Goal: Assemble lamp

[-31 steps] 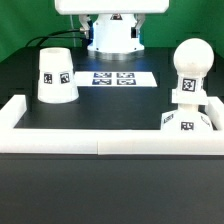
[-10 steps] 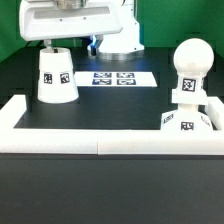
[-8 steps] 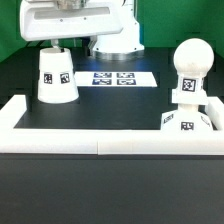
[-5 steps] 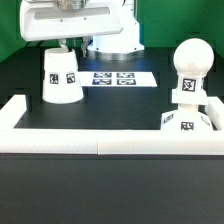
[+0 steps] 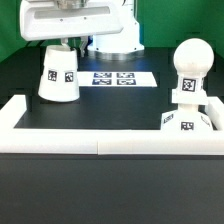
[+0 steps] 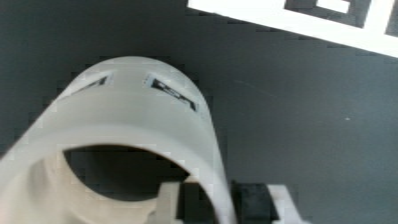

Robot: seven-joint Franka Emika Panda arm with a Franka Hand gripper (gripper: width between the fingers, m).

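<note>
While our pincer [image 6: 217,203] pinches the rim of the white plastic truncated-cone shade [image 5: 60,73], still on the black desk [image 5: 110,105], we judge its next move: carrying it over the rounded white bulb [image 5: 191,62].

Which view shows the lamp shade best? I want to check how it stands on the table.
The exterior view: the shade shows whole there, with its marker tag, leaning slightly under the gripper, on the table apart from the bulb. The wrist view shows only its upper rim and side wall up close, with part of its foot's edge.
</note>
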